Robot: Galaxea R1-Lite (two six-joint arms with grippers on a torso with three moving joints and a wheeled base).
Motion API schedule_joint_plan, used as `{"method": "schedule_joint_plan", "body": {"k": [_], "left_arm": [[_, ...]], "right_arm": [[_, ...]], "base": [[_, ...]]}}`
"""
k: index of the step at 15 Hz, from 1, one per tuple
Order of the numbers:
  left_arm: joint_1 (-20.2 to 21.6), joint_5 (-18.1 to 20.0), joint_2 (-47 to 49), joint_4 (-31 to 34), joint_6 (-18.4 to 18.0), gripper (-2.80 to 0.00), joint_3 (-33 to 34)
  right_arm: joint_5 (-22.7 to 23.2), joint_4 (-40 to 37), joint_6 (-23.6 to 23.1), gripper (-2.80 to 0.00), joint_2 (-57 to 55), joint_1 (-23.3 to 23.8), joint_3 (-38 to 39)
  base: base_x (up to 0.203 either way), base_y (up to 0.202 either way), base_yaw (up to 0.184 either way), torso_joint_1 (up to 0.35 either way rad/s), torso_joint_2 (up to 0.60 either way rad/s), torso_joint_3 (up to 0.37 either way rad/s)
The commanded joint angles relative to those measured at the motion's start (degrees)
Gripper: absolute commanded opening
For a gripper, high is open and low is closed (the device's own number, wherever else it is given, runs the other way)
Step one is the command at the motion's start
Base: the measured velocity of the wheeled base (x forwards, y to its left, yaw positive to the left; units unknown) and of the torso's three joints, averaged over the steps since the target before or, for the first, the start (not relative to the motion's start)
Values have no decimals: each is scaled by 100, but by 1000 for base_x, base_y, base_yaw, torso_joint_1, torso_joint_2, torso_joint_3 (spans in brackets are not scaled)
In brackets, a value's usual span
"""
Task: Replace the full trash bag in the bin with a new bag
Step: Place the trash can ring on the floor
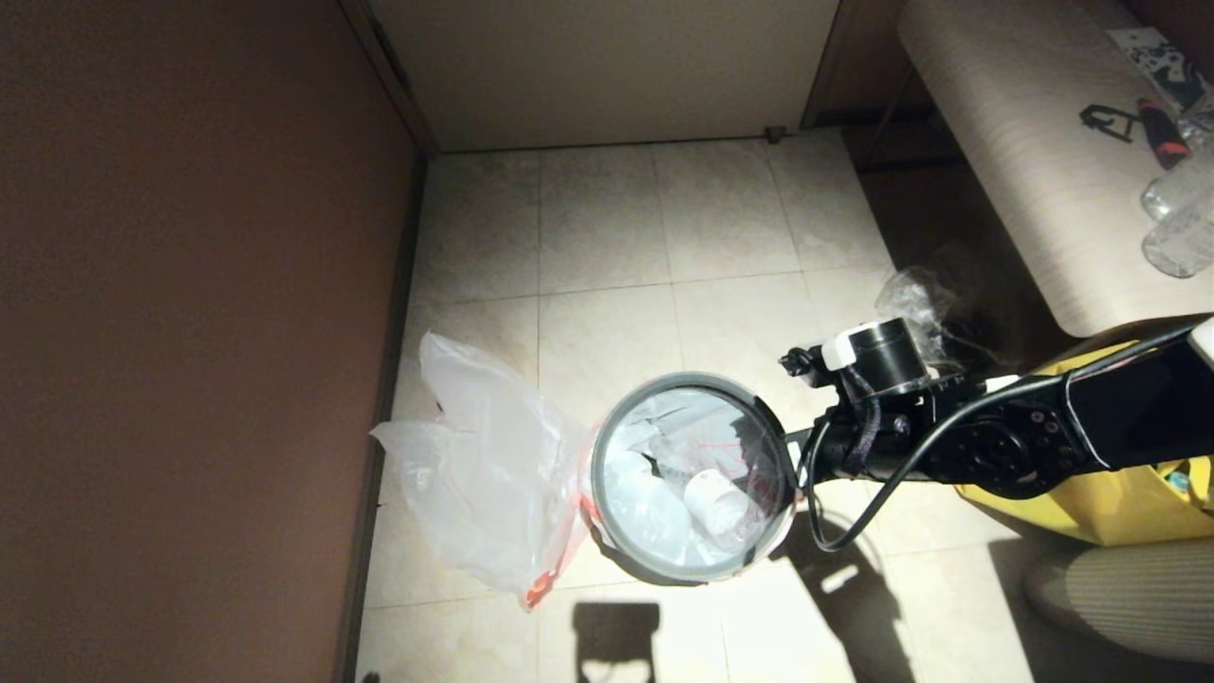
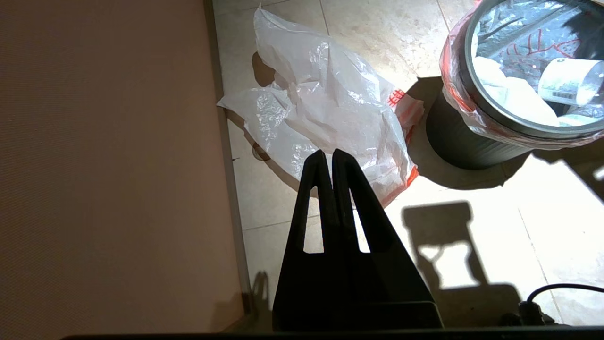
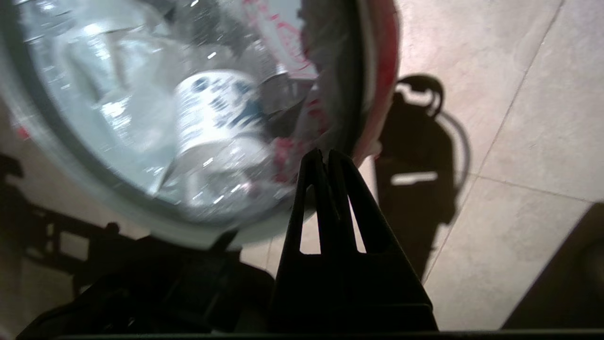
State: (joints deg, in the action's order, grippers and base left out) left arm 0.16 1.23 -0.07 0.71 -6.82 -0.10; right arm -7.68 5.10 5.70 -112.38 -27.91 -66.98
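The bin point(image 1: 689, 380), black with a grey hoop rim, stands on the tiled floor. The full trash bag point(image 1: 723, 442) lines it, white with red print, holding a white cup point(image 1: 715, 501) and crumpled waste. Its red-orange edge point(image 3: 383, 71) folds over the rim. My right arm point(image 1: 882, 446) reaches in from the right. My right gripper point(image 3: 325, 153) is shut, tips just at the bin's right rim point(image 3: 351, 94); I see nothing clearly pinched. The new bag point(image 1: 484, 484), cloudy white, lies crumpled on the floor left of the bin. My left gripper point(image 2: 329, 153) hangs shut above the new bag point(image 2: 330, 104), apart from it.
A brown wall point(image 1: 190, 332) runs close along the left of the new bag. A yellow tote point(image 1: 1119, 493) sits behind my right arm, a small clear wrinkled bag point(image 1: 915, 294) beyond it. A pale bench point(image 1: 1024, 161) with bottles point(image 1: 1181, 228) fills the far right.
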Motion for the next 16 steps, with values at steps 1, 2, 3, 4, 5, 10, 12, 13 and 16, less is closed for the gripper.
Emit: {"method": "schedule_joint_plan", "body": {"k": [1, 2, 3, 4, 5, 10, 12, 13, 16], "left_arm": [[2, 0, 7, 0, -3, -280, 1], [2, 0, 7, 0, 5, -280, 1], [2, 0, 7, 0, -3, -280, 1], [2, 0, 7, 0, -3, -280, 1], [2, 0, 2, 0, -3, -280, 1], [2, 0, 5, 0, -3, -280, 1], [2, 0, 1, 0, -1, -280, 1], [2, 0, 7, 0, 4, -280, 1], [2, 0, 7, 0, -3, -280, 1]], "right_arm": [[-1, -235, 112, -280, 458, -260, -1], [-8, -364, 197, -280, 587, -419, -6], [-51, -488, 269, -280, 711, -544, -8], [-197, -606, 315, -280, 770, -628, -9], [-529, -607, 312, -280, 725, -631, -9], [-1198, -261, 317, 0, -81, -361, -98], [-1188, 361, 289, 0, -682, -246, -185], [-1189, 626, 276, 0, -986, -196, -310], [-1208, 893, 234, 0, -1633, 17, -1001]], "base": [[0, 0, 0, 0, 0, 0], [0, 0, 0, 0, 0, 0], [0, 0, 0, 0, 0, 0], [0, 0, 0, 0, 0, 0], [0, 0, 0, 0, 0, 0], [0, 0, 0, 0, 0, 0], [0, 0, 0, 0, 0, 0], [0, 0, 0, 0, 0, 0], [0, 0, 0, 0, 0, 0]]}}
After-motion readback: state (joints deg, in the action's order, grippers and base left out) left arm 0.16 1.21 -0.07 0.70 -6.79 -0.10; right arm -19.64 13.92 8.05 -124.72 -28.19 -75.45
